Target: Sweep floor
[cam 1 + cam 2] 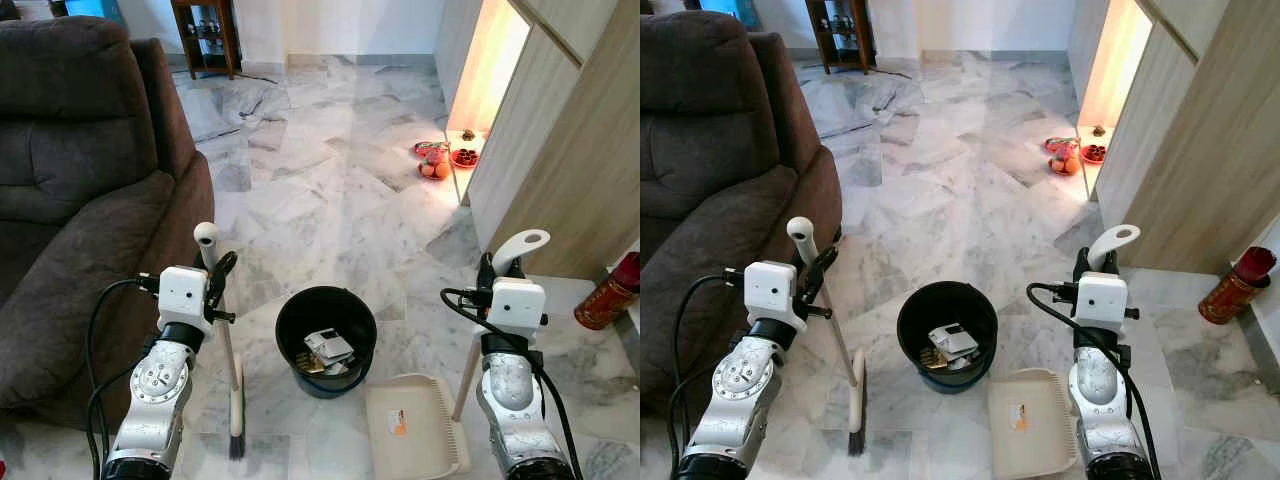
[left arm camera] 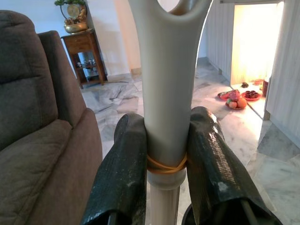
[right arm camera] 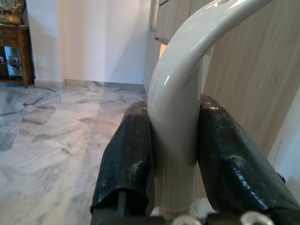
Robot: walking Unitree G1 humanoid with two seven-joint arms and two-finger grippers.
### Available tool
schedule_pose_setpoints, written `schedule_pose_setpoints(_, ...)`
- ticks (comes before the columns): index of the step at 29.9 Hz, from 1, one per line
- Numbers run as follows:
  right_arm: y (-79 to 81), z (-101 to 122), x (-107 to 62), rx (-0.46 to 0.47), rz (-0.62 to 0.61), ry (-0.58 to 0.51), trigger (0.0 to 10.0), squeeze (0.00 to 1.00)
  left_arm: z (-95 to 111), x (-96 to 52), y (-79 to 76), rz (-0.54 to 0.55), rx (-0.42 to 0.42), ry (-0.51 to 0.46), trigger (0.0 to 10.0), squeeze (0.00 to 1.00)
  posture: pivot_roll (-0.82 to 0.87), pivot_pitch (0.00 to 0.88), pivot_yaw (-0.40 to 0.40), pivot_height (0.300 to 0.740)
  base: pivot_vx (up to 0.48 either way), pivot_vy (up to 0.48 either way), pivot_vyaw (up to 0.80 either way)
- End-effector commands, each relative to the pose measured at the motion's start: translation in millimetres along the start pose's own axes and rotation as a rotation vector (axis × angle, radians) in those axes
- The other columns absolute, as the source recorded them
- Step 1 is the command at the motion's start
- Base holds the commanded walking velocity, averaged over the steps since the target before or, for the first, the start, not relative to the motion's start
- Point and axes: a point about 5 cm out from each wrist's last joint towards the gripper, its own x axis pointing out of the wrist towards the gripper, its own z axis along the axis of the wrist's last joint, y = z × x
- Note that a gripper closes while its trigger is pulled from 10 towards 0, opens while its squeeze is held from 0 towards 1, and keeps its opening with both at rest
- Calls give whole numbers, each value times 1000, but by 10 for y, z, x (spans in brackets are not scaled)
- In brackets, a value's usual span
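My left gripper (image 1: 216, 285) is shut on the white handle of a broom (image 1: 228, 350), near its top; the dark bristles (image 1: 237, 440) rest on the marble floor at the lower left. The left wrist view has both black fingers (image 2: 123, 173) pressed against the handle (image 2: 166, 93). My right gripper (image 1: 490, 272) is shut on the curved white handle (image 3: 180, 108) of a cream dustpan (image 1: 415, 425), whose tray lies flat on the floor at the lower right. Between them stands a black bucket (image 1: 326, 340) with scraps of paper and litter inside.
A dark brown sofa (image 1: 80, 180) fills the left side. A wooden cabinet wall (image 1: 560, 150) runs along the right, with a red cylinder (image 1: 607, 295) at its foot. Plates of red fruit (image 1: 437, 160) sit on the floor by the lit opening. A wooden side table (image 1: 205, 35) stands far back.
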Motion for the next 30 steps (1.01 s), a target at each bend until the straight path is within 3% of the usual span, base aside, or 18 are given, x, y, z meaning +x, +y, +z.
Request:
schedule_pose_setpoints(1, 0, 37, 27, -3, 7, -27, 10000, 0, 76, 37, 16, 1, 14, -37, 10000, 0, -1, 58, 15, 740, 0, 0, 0)
schedule_pose_setpoints(20, 29, 66, 36, -1, 13, -36, 10000, 0, 82, 42, 27, 4, 13, -37, 10000, 0, -36, 85, 20, 740, 0, 0, 0)
schedule_pose_setpoints(30, 49, 62, 30, -2, 10, -34, 10000, 0, 84, 53, 49, -2, 18, -35, 10000, 0, -39, 76, 33, 740, -264, 0, 0)
